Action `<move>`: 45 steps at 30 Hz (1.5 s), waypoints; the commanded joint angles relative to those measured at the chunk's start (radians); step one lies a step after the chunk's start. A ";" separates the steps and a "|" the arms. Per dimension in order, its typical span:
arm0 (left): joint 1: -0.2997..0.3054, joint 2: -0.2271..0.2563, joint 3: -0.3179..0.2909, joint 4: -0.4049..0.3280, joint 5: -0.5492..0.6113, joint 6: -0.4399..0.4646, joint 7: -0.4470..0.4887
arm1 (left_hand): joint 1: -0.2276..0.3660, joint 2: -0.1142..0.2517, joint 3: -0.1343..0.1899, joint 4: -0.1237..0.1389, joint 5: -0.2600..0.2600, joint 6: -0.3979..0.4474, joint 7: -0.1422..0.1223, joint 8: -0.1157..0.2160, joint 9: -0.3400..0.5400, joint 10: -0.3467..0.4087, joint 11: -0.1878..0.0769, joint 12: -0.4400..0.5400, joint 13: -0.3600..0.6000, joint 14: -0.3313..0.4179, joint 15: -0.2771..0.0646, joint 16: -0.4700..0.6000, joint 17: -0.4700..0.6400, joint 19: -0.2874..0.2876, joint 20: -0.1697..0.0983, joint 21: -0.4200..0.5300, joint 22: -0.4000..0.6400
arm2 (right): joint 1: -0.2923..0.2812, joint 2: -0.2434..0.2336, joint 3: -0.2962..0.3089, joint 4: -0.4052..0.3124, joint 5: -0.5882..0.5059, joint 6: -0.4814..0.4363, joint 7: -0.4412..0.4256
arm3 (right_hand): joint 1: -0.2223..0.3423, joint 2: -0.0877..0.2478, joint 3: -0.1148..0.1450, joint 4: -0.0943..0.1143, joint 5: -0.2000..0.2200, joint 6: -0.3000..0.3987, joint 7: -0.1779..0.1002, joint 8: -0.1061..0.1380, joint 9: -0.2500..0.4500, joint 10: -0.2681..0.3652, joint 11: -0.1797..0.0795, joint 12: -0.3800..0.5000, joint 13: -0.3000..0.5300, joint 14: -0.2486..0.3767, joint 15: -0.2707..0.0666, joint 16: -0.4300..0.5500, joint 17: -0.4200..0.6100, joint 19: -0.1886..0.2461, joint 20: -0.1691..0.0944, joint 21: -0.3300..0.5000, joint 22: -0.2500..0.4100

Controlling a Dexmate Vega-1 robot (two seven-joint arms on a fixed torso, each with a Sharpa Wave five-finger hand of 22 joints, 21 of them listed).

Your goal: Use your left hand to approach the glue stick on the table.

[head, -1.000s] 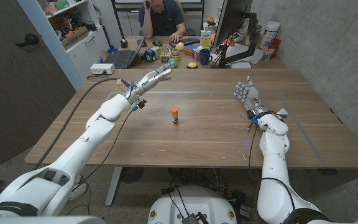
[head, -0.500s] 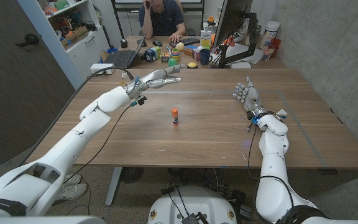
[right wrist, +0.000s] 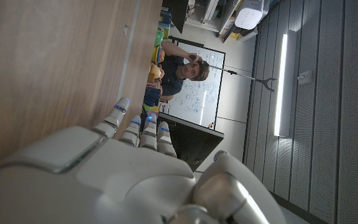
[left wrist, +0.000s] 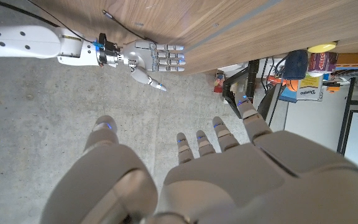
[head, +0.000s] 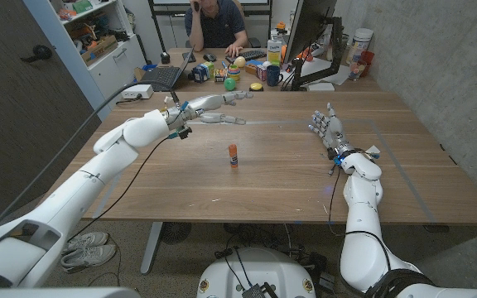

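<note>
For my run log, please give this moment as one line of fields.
phase: approach | left hand: open, raised beyond glue stick, no contact | glue stick: upright on table | right hand: open, idle

- The worktop (head: 288,178) is brown wood with a visible grain and a smooth, faintly shiny finish.
- The left hand (head: 209,108) and right hand (head: 327,128) have glossy white plastic shells; their fingers (head: 232,98) look like silver-grey metal.
- The glue stick (head: 233,155) looks like smooth plastic, with an orange cap.
- The wall (head: 437,58) beside the worktop is rough, matt grey concrete.
</note>
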 commanded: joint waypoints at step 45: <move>0.057 0.085 0.086 -0.098 0.299 0.089 0.030 | 0.249 0.005 -0.019 -0.005 0.022 0.113 -0.001 0.014 0.007 0.104 -0.031 0.038 -0.002 0.079 -0.052 0.021 -0.004 0.153 -0.042 0.005 -0.002 | 0.023 0.007 0.005 0.039 -0.021 0.014 0.005 | 0.009 0.011 -0.023 0.001 0.014 -0.003 0.008 0.004 0.002 0.007 -0.013 0.005 0.002 0.002 0.016 0.005 0.002 0.009 0.006 -0.015 0.003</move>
